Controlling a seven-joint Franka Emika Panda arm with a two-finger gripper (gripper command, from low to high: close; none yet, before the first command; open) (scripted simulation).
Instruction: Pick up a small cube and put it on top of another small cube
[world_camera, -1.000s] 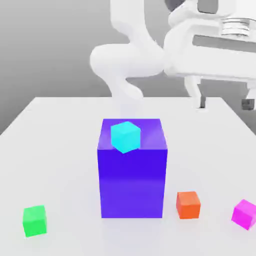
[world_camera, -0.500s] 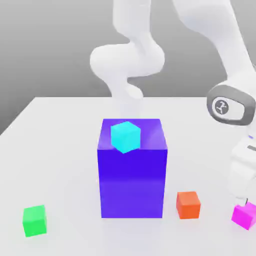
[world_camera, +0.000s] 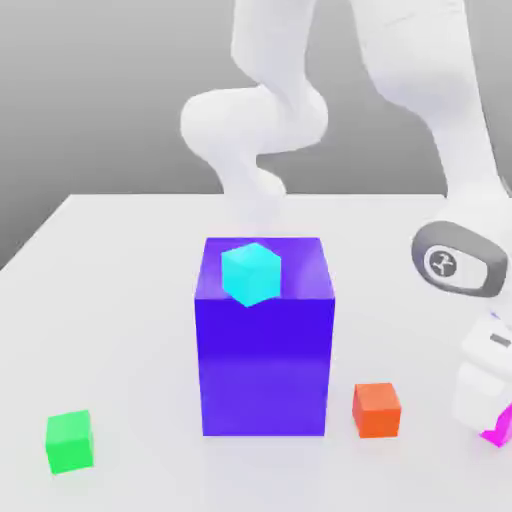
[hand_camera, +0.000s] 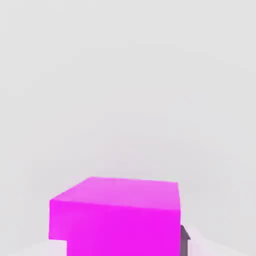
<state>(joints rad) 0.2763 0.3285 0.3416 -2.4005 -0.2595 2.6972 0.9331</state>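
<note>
Your magenta cube (hand_camera: 115, 217) sits on the white table (world_camera: 110, 300) at the exterior view's far right, near the front edge, mostly hidden behind the gripper (world_camera: 490, 420), which is down over it. You cannot tell whether the claw is apart or clamped. The orange-red cube (world_camera: 376, 409) rests just to the exterior view's left of it, beside the tall blue-violet block (world_camera: 264, 360) that carries the cyan cube (world_camera: 249, 272) on top. The green cube (world_camera: 69, 440) lies well apart, at the front left. The tabletop is plain and glossy; behind it is a flat grey backdrop.
</note>
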